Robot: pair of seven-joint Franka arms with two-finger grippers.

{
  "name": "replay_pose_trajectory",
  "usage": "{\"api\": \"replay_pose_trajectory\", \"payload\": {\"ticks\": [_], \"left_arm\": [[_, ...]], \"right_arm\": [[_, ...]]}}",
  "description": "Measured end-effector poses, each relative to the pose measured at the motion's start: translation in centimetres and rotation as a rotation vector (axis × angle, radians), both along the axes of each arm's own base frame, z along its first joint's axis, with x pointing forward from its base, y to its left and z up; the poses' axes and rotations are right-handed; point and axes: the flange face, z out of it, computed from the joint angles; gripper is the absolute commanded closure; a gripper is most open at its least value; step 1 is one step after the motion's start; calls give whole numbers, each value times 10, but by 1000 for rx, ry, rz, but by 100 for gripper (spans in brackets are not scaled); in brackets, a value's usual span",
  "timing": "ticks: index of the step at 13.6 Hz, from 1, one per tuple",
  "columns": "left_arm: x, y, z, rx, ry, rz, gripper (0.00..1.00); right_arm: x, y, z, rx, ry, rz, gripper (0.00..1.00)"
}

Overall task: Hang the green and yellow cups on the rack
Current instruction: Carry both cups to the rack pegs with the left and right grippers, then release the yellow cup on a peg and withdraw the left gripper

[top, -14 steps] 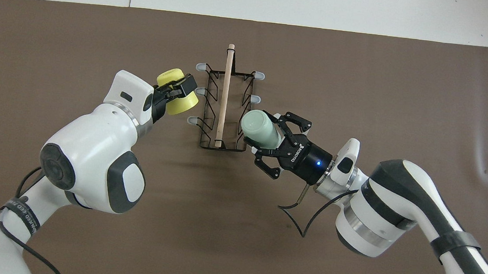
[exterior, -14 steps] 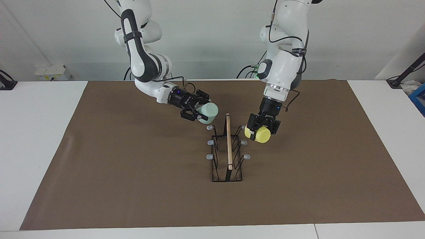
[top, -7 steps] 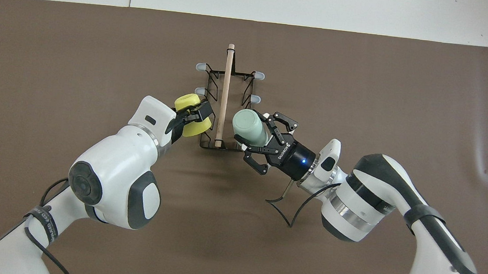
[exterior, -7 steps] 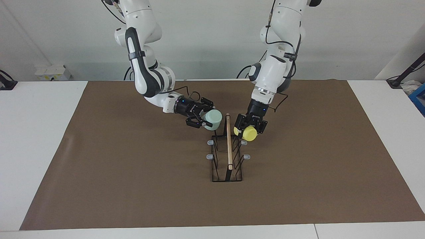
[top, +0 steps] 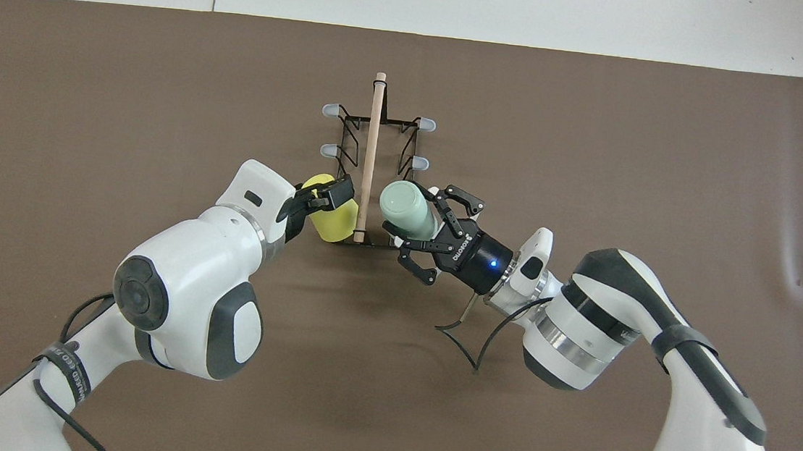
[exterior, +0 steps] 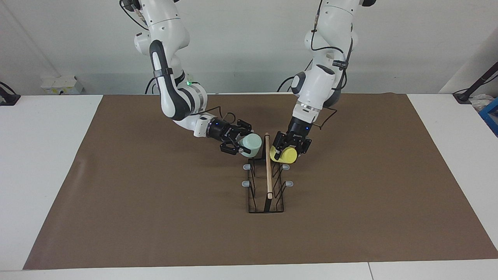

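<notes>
Facing view, centre of frame: narrow black wire rack with a long light wooden rod handle (exterior: 268, 179) stands on a brown mat (exterior: 155, 202) over the white tabletop (exterior: 46, 155).

- Four grey-tipped pegs (exterior: 246, 167) show bare. The pair at the rack's upper end, nearest the robots, is hidden by the two cups.
- Pale mint-green plastic tumbler (exterior: 252, 144) lies tilted at the rack's upper end, on the right arm's side of the rod. Its closed base faces the overhead camera (top: 403, 206). The right gripper (exterior: 243, 144) has its jaws clamped on the cup's wall.
- Bright yellow plastic tumbler (exterior: 283, 155) is at the same end, on the left arm's side of the rod and close against the wire (top: 333, 221). The left gripper (exterior: 287, 147) is over it. Cannot tell whether its jaws pinch the cup or stand spread.
- Cannot tell whether either cup is seated on its peg. Neither cup's inside is visible.

Change from a second ago: both cups were then out to the sides of the rack, and the upper pegs could still be seen. Both arms have since come in, and the cups now flank the rod.
</notes>
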Motion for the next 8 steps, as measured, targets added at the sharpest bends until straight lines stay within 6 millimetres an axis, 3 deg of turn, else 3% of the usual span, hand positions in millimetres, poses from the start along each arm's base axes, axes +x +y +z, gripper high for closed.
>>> {"api": "replay_pose_trajectory", "payload": {"ticks": [2, 4, 8], "left_arm": [[3, -3, 9, 7, 89, -37, 0], [15, 0, 32, 10, 205, -79, 0], [45, 43, 80, 27, 357, -136, 0]], "right_arm": [[-1, 1, -16, 16, 7, 10, 98], [-1, 0, -27, 24, 17, 12, 98], [-1, -1, -34, 19, 24, 11, 97]]}}
